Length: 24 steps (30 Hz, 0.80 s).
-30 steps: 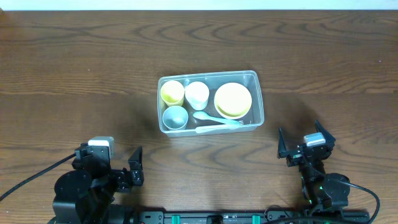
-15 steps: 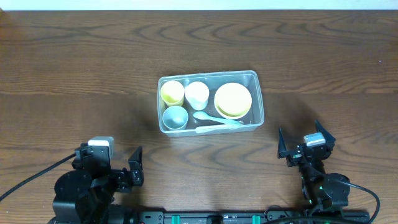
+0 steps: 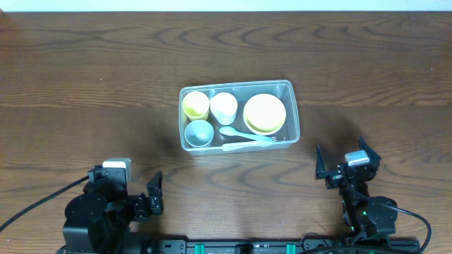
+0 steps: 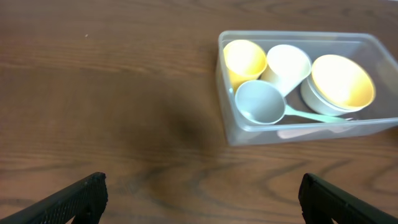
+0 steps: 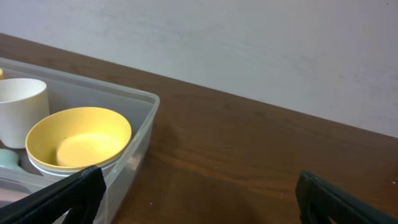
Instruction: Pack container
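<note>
The clear plastic container (image 3: 294, 106) sits at the table's middle. It holds a yellow cup (image 3: 195, 104), a white cup (image 3: 224, 106), a pale-blue cup (image 3: 199, 132), a yellow bowl (image 3: 265, 113) and a pale spoon and fork (image 3: 247, 138). The container also shows in the left wrist view (image 4: 227, 118) and the right wrist view (image 5: 142, 134). My left gripper (image 3: 145, 196) is open and empty near the front edge, well back from the container; its fingers show in the left wrist view (image 4: 202, 199). My right gripper (image 3: 342, 164) is open and empty at the front right; its fingers show in the right wrist view (image 5: 199, 196).
Bare dark wood table (image 3: 85, 85) surrounds the container. A pale wall (image 5: 249, 43) stands behind the table's far edge.
The left arm has drawn back slightly toward the front edge. Nothing else has moved.
</note>
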Each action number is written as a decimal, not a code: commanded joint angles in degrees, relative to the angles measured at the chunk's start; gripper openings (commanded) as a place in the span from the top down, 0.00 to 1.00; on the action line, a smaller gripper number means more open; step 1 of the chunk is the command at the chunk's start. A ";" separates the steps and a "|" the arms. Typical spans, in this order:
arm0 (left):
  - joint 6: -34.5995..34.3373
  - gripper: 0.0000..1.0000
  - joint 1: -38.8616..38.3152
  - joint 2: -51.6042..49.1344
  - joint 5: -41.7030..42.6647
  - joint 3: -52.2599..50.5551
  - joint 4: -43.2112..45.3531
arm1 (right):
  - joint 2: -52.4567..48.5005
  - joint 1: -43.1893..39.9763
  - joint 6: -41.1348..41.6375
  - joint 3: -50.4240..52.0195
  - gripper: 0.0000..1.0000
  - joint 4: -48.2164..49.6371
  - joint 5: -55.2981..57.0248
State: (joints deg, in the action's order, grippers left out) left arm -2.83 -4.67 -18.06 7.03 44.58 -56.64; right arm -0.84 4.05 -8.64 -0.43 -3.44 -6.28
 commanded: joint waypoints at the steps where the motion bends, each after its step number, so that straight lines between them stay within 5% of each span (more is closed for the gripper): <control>1: 1.97 0.02 1.49 4.37 -1.64 -5.14 0.68 | 0.52 0.50 -0.83 0.11 0.01 -0.17 -0.42; 8: 2.99 0.02 2.14 16.44 -1.73 -20.68 10.16 | 0.52 0.50 -0.83 0.11 0.01 -0.17 -0.42; 18: 3.26 0.02 2.14 17.94 -8.74 -38.82 48.11 | 0.52 0.50 -0.83 0.11 0.01 -0.17 -0.39; 24: 6.88 0.02 2.14 17.97 -11.19 -44.39 58.16 | 0.52 0.50 -0.83 0.11 0.01 -0.17 -0.42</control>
State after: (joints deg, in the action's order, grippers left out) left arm 0.91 -2.76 -0.58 -1.74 1.69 -0.16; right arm -0.82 4.05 -8.64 -0.43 -3.44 -6.26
